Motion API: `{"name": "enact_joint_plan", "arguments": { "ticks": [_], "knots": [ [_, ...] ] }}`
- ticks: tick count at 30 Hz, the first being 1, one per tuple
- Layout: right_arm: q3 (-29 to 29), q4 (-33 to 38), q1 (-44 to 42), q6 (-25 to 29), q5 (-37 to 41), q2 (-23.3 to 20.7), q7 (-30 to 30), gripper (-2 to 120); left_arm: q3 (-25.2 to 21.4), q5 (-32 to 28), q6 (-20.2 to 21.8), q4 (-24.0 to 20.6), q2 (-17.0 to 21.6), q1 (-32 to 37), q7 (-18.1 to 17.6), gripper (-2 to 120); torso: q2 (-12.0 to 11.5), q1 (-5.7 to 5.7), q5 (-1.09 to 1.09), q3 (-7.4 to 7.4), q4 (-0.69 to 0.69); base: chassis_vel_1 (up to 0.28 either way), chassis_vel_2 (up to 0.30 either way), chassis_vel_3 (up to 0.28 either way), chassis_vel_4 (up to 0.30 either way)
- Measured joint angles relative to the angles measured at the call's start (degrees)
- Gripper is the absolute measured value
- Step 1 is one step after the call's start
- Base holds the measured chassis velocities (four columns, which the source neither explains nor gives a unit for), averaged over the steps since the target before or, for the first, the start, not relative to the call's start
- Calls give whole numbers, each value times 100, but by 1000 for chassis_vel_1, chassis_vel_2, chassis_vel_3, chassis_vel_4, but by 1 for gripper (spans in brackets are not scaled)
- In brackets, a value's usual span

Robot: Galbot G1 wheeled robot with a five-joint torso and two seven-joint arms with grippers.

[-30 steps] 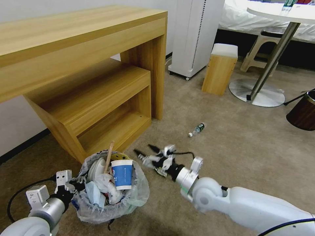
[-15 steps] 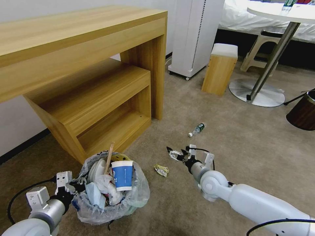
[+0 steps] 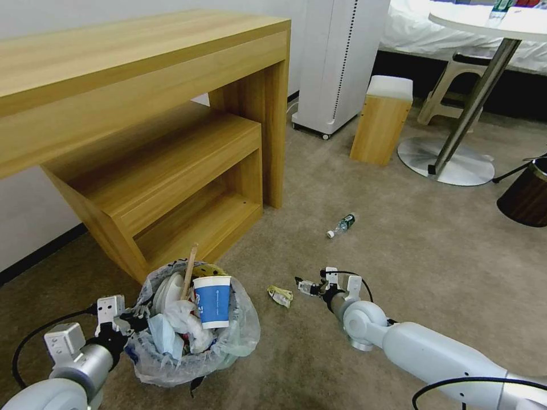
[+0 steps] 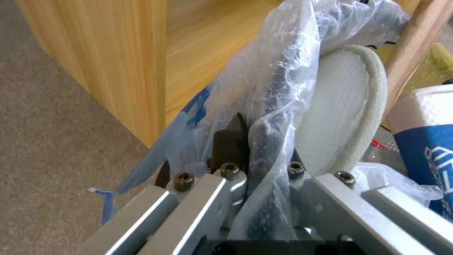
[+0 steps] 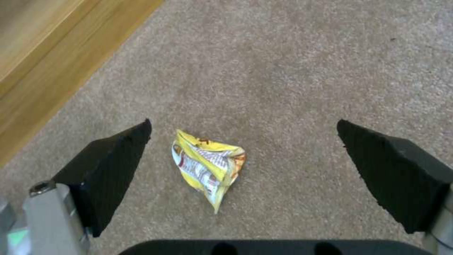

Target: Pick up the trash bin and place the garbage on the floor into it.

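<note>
Between spread right claw (image 5: 243, 170), crumpled yellow wrapper (image 5: 207, 166), lying flat

Bare floor (image 3: 399, 239) lies open across the middle and right of the head view, with a small bottle (image 3: 342, 224) alone at centre. The right gripper (image 5: 243, 156), jaws wide apart, has clear carpet all round a yellow wrapper (image 5: 207, 166). The wooden desk (image 3: 171, 148) walls off the upper left, and the overfull trash bin (image 3: 194, 336) crowds the lower left.

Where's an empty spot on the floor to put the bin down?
Bare carpet lies between the small bottle and the right arm. It is crowded between the trash bin, the yellow wrapper and the right gripper.
</note>
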Motion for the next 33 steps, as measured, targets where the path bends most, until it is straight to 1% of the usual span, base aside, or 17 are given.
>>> {"name": "enact_joint_plan", "arguments": {
  "ticks": [10,14,16,17,18,20,27,29,31,33],
  "knots": [
    [-248,-301,4,-185,-523,20,-232,100,53,-5,13,83,25,-68,-6,1,0,0,0,0,0,0,0,0,0],
    [-290,-567,39,-190,-737,95,-325,100,74,-42,13,116,82,-115,-6,1,0,0,0,0,0,0,0,0,0],
    [-316,-822,92,-172,-916,173,-452,100,99,-60,12,124,113,-136,-6,1,0,0,2,0,0,0,0,0,0],
    [-372,-1012,155,-147,-1068,233,-573,100,117,-63,12,126,118,-146,-5,1,0,0,0,0,0,0,0,0,0],
    [-372,-1012,155,-147,-1068,233,-573,100,117,-63,12,126,118,-146,-5,1,0,0,0,0,0,0,0,0,0],
    [-508,-1320,260,5,-1352,362,-772,99,131,-65,13,126,110,-147,-4,1,0,0,0,0,0,0,0,0,0],
    [-737,-1560,381,153,-1687,551,-928,94,139,-58,14,115,88,-136,-4,1,0,0,0,0,2,0,0,0,0],
    [-896,-1767,434,307,-1981,629,-1085,94,149,-52,16,101,74,-139,-4,1,0,0,0,0,0,0,0,0,0],
    [-969,-1856,456,330,-2087,670,-1116,93,159,-52,16,97,67,-142,-4,1,0,0,0,1,-1,0,0,0,0],
    [-1094,-2086,486,374,-2195,828,-1155,92,167,-50,17,86,58,-142,-4,1,0,0,0,0,-1,0,0,0,0]
  ]
}}
